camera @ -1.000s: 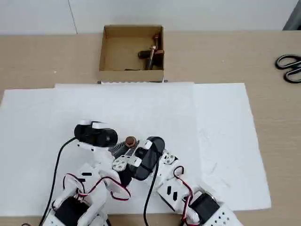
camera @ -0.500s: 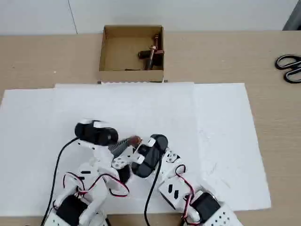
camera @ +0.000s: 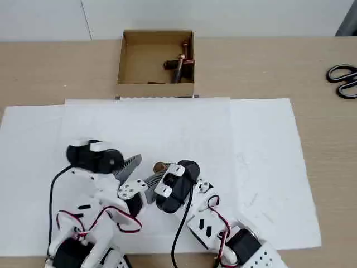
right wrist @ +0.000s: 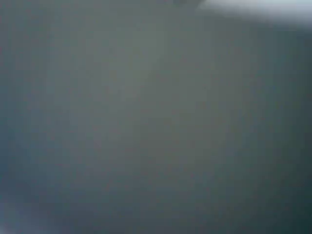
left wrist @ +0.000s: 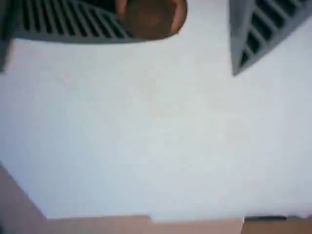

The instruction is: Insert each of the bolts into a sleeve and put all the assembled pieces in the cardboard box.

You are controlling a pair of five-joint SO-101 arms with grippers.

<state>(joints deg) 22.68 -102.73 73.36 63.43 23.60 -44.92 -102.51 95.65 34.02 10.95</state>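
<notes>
Nearest the arms, the left gripper (camera: 129, 165) hangs released over the white paper sheet (camera: 251, 145), its jaws spread wide and gripping nothing. Just beside it, the copper-headed bolt (camera: 160, 166) sits at the tip of the right gripper (camera: 158, 174), which is closed on it. Farther back on the tabletop (camera: 268, 67) stands the cardboard box (camera: 156, 89) with assembled pieces (camera: 179, 62) lying in its right-hand corner, and scissors (camera: 345, 81) lie well apart at the far right edge.

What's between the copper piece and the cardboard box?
Nothing but bare white paper lies between the copper piece and the cardboard box, in the high view.
</notes>
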